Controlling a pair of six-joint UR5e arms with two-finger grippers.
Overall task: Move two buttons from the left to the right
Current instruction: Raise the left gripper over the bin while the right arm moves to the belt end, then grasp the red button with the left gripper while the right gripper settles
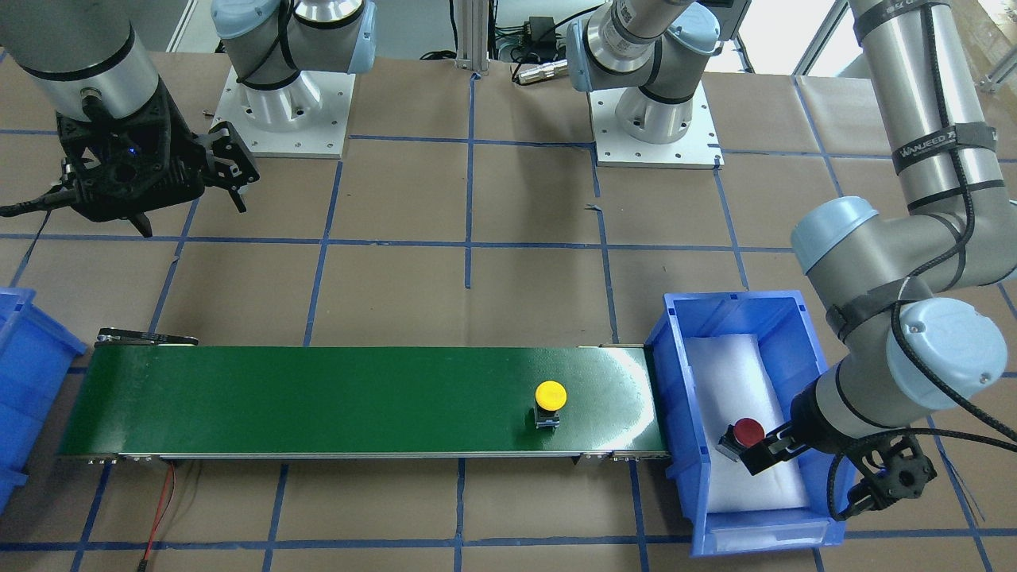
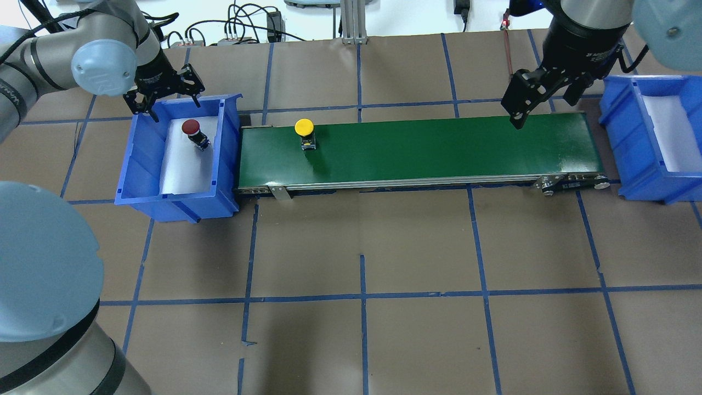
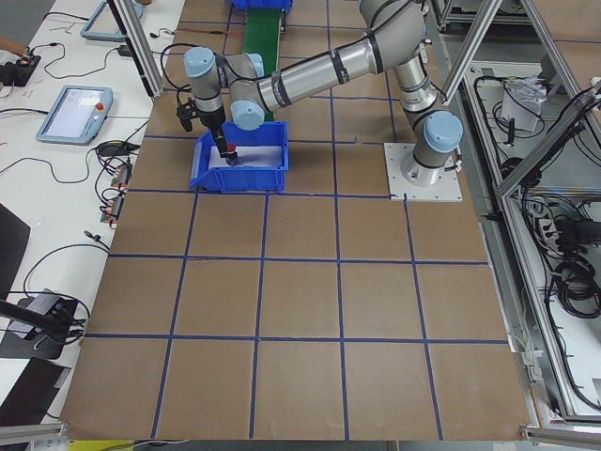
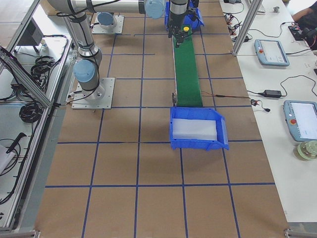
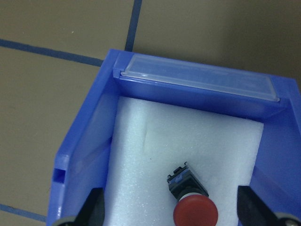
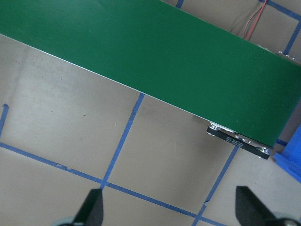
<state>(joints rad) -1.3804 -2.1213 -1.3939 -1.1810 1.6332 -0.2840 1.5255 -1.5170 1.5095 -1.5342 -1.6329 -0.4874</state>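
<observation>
The yellow button point(image 1: 550, 401) stands upright on the green conveyor belt point(image 1: 318, 397), near the belt's end by the left blue bin point(image 1: 675, 381); it also shows in the overhead view point(image 2: 304, 131). The red button point(image 1: 743, 435) lies tilted on white foam inside that bin, and shows in the overhead view point(image 2: 193, 131) and the left wrist view point(image 5: 190, 202). My left gripper point(image 2: 167, 101) is open and empty just above the red button, with one finger point(image 5: 94, 209) on each side of it. My right gripper point(image 2: 543, 104) is open and empty above the belt's other end.
A second blue bin point(image 2: 630, 164) with white foam stands past the belt's right end. A red and black wire point(image 1: 163, 508) runs from the belt's end over the brown table. Both arm bases point(image 1: 655, 119) stand behind the belt.
</observation>
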